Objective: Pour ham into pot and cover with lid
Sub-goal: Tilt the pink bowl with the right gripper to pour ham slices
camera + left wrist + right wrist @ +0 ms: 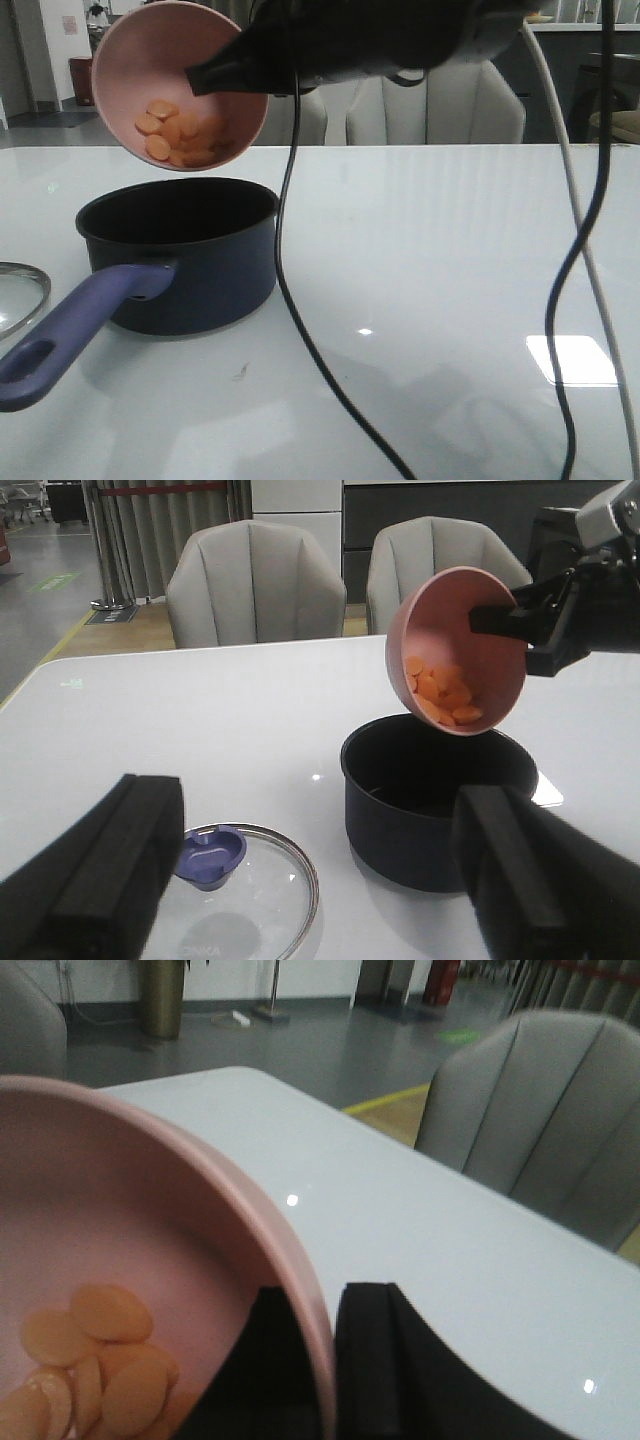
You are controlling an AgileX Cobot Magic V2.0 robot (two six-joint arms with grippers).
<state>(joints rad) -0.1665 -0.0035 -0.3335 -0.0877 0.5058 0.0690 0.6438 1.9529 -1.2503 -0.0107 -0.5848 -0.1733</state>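
Ham (175, 132): a heap of flat orange slices lying in the low side of the pink bowl (140, 60), none of them over the rim; also seen in the left wrist view (442, 690) and the right wrist view (95, 1355).
Bowl: held in the air, tipped steeply with its mouth turned sideways, right above the pot (180, 250).
Right gripper (205, 78): clamped on the bowl's rim, one finger inside the bowl and one outside, as the right wrist view shows (325, 1360); the slices sit just beside the inner finger, and whether they touch it cannot be told.
Pot: dark navy, standing upright on the white table (450, 250), its long blue-purple handle pointing toward the front edge; no slices are visible inside it.
Lid (250, 880): glass, lying flat on the table beside the pot, blue knob up; only its edge shows in the front view (20, 295).
Left gripper (310, 880): fingers spread wide apart, gripping nothing, poised above the lid, with the pot near its far finger.
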